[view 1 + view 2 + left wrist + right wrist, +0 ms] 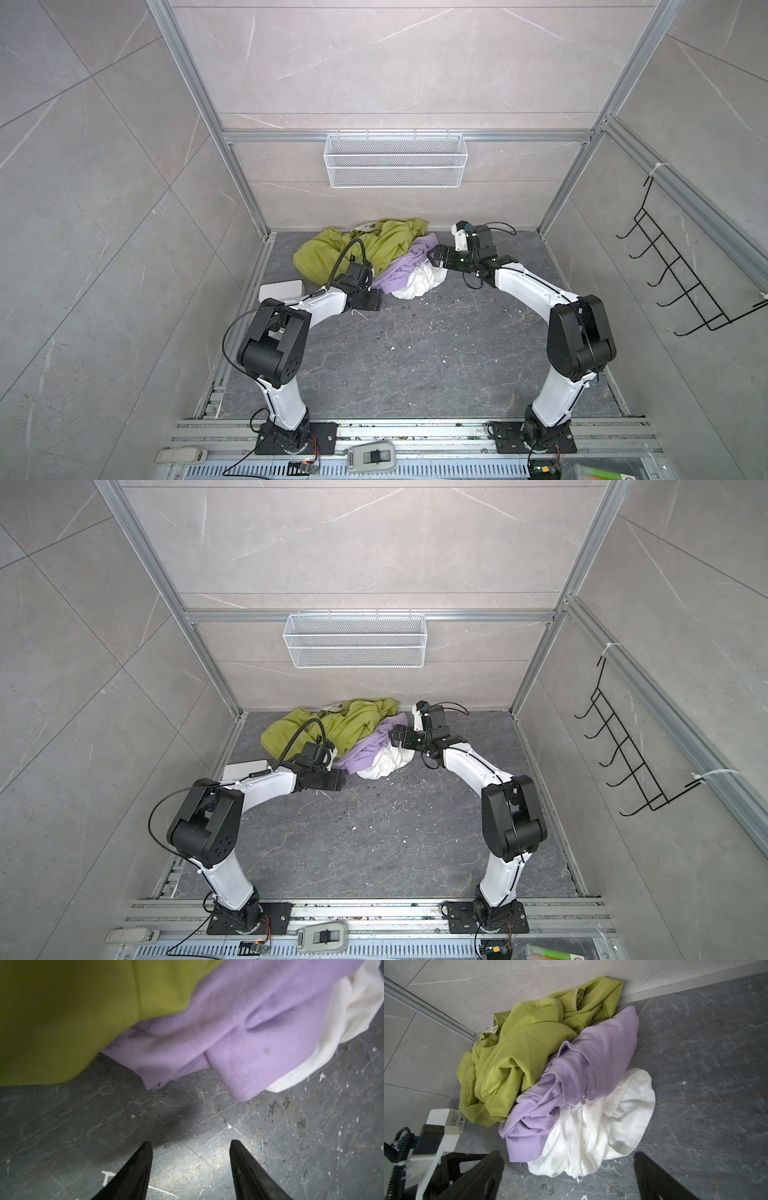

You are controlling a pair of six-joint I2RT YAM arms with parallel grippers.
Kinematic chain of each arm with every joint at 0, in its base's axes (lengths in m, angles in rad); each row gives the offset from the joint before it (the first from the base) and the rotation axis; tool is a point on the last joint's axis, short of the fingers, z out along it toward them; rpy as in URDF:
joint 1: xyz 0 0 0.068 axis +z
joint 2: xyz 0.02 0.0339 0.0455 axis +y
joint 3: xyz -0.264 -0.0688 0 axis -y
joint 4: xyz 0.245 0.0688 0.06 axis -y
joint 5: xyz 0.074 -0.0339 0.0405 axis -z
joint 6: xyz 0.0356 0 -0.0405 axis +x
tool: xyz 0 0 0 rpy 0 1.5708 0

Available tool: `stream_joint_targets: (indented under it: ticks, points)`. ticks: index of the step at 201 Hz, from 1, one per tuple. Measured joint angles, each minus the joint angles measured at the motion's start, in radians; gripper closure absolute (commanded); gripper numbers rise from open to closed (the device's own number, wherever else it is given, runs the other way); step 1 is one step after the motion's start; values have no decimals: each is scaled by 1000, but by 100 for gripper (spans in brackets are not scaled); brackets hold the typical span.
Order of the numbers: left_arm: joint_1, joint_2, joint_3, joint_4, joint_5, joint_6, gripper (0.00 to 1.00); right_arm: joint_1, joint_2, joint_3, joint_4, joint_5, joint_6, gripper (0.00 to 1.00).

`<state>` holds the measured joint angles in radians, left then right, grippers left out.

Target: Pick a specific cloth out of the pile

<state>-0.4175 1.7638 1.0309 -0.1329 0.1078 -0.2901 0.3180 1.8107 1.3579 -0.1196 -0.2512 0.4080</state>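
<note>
The pile (pixel 386 249) lies on the dark floor against the back wall. In it, the lilac cloth (pixel 403 270) (pixel 365 752) (pixel 591 1064) sits between an olive-green garment (pixel 332 253) (pixel 508 1064) and a white garment (pixel 419 282) (pixel 602 1126). My left gripper (pixel 191 1144) is open over bare floor, a short way from the cloth's folded edge (pixel 239 1032). Its fingers show just beyond the wrist in both top views. My right gripper (pixel 436 257) (pixel 567 1152) is wide open at the pile's right side, above the white garment's edge and holding nothing.
A white mesh basket (pixel 395 160) hangs on the back wall above the pile. A black wire hook rack (pixel 681 274) is on the right wall. A flat white object (pixel 280 289) lies by the left frame rail. Aluminium posts stand in the back corners.
</note>
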Motion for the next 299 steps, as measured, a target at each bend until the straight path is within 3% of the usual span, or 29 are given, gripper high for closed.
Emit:
stream_joint_targets:
  ticks: [49,105,170,299]
  points:
    - [104,-53,-190,269,64,-269,37,0,-3,-5,0,-7,0,0]
    - [106,-51,-227,484,135,-481,38,0,-34,-26,3,-7,4,0]
    - [106,2,-227,549,161,-545,38,0,-53,-31,3,-7,4,0]
    - [112,72,-209,587,191,-552,40,0,-53,-32,3,-6,4,0]
